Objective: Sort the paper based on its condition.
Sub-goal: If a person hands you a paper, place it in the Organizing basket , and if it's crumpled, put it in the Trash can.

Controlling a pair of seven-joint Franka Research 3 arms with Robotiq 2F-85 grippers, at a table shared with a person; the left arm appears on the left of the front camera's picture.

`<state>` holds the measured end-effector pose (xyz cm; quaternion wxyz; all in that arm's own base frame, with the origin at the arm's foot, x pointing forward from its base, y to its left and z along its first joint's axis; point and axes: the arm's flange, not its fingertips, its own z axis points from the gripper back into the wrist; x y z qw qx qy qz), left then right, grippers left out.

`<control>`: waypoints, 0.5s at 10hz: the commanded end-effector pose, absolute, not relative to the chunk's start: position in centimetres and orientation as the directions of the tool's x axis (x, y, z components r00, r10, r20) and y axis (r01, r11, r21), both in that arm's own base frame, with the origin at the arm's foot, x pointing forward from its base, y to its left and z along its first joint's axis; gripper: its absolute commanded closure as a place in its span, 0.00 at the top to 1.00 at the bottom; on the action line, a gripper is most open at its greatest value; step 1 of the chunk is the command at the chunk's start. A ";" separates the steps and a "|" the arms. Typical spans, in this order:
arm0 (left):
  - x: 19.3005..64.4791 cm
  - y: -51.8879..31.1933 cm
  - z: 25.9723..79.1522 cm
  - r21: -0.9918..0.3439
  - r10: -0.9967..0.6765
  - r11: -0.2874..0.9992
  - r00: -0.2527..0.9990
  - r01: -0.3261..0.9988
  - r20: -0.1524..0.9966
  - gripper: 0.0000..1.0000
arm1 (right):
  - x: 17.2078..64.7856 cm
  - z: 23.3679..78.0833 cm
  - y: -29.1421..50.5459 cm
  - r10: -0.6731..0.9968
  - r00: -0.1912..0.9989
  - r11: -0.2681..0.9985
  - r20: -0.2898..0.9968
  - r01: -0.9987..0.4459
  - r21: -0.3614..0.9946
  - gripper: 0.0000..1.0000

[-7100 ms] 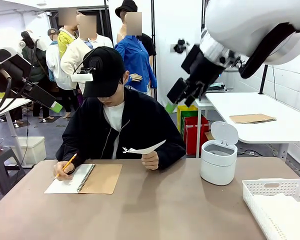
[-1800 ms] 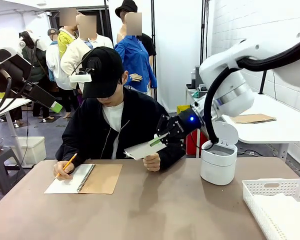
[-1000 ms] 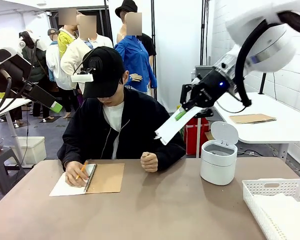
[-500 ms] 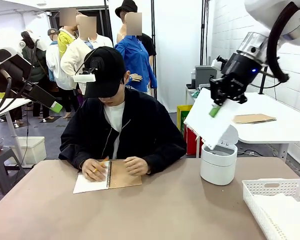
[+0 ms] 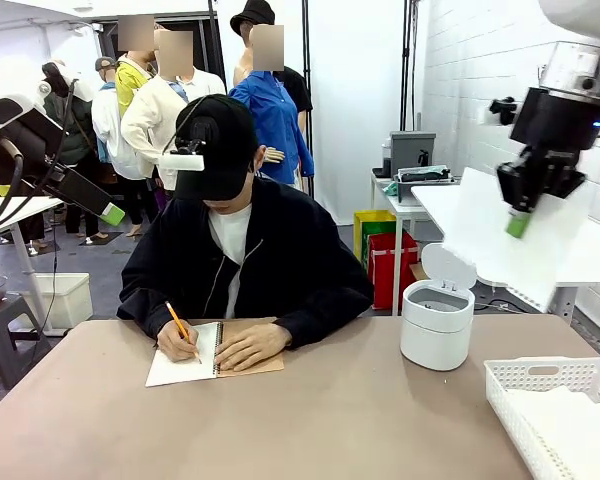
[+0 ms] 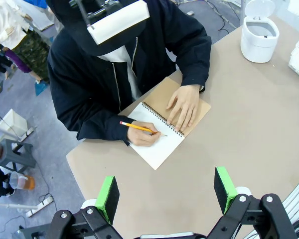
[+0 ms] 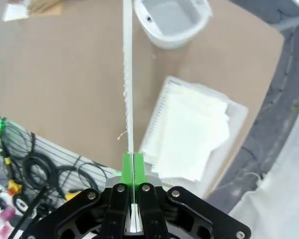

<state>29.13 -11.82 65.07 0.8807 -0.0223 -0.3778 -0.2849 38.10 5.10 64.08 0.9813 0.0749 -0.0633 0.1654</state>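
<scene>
A flat white sheet of paper (image 5: 495,238) hangs in the air at the right, above and in front of the bin, with my right gripper (image 5: 518,222) shut on its upper edge. In the right wrist view the paper (image 7: 128,74) runs edge-on up from my shut gripper (image 7: 133,167). More white sheets (image 7: 192,132) lie in the white basket (image 5: 528,380) at the table's front right. My left gripper (image 6: 166,186) stands open high over the table's left side, holding nothing.
A white bin (image 5: 437,322) with its lid up stands on the table to the right of the person. The person writes with a pencil (image 6: 139,127) in a spiral notebook (image 6: 157,147), the other hand (image 6: 182,104) flat on its brown cover.
My right gripper has carried the sheet to the right, from left of the bin to past it. The person's free hand has settled flat on the notebook.
</scene>
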 end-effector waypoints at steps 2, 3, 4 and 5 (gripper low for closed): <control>29.2 -11.8 65.0 0.174 -0.483 0.838 0.553 0.517 0.679 1.00 | 35.6 60.4 1.8 0.291 0.949 0.954 0.120 -0.297 0.035 0.00; 29.2 -11.8 65.0 0.174 -0.483 0.838 0.553 0.517 0.679 1.00 | 35.1 59.3 1.1 0.261 0.961 0.961 0.088 -0.267 0.067 0.00; 29.2 -11.8 65.0 0.174 -0.483 0.838 0.553 0.517 0.679 1.00 | 36.2 61.9 2.5 0.291 0.950 0.952 0.112 -0.300 0.067 0.00; 29.2 -11.8 65.0 0.174 -0.483 0.838 0.553 0.517 0.679 1.00 | 36.2 61.9 2.5 0.291 0.950 0.952 0.112 -0.300 0.067 0.00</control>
